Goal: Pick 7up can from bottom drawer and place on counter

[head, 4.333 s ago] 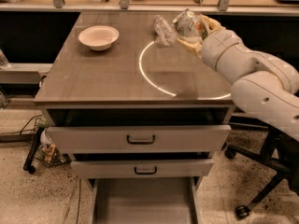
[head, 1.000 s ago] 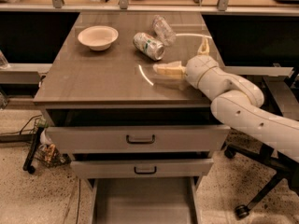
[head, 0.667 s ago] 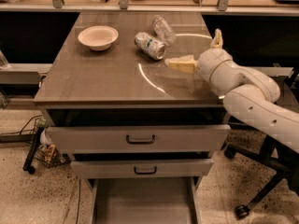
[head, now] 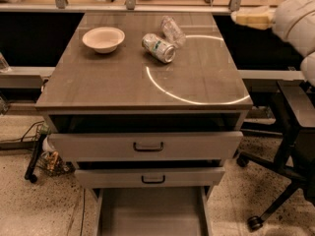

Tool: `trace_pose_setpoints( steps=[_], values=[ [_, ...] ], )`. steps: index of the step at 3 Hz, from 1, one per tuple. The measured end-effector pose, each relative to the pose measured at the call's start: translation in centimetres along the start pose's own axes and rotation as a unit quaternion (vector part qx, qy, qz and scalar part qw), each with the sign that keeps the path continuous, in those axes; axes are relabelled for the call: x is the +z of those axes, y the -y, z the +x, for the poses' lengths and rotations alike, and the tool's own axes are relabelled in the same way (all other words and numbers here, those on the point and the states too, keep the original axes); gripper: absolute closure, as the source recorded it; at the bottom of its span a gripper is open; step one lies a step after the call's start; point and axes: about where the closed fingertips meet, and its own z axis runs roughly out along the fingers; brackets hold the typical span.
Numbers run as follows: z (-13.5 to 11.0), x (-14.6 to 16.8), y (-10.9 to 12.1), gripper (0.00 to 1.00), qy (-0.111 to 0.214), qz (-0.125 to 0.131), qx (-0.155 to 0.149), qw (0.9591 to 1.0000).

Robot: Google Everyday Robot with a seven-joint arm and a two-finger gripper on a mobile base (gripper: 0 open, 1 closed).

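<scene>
The 7up can (head: 158,47), silver with a green and white label, lies on its side on the counter (head: 123,82), near the back middle. A clear plastic bottle (head: 173,30) lies just behind it. The bottom drawer (head: 152,213) is pulled out at the bottom and its floor shows bare. My gripper (head: 251,16) is at the upper right, off the counter's right edge, well apart from the can, and nothing shows in it.
A white bowl (head: 103,38) stands at the counter's back left. Two upper drawers (head: 147,146) with dark handles stand slightly open. A black office chair (head: 288,146) is at the right. Cables and clutter (head: 44,159) lie on the floor at the left.
The can, held above the counter 4.3 s ago, lies on the counter. My arm has since drawn back to the right and up, off the counter's edge.
</scene>
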Motion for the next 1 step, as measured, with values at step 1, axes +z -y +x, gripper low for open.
trace_pose_setpoints(
  steps=[1],
  values=[
    [-0.47, -0.47, 2.5, 0.0, 0.0, 0.015, -0.007, 0.9999]
  ],
)
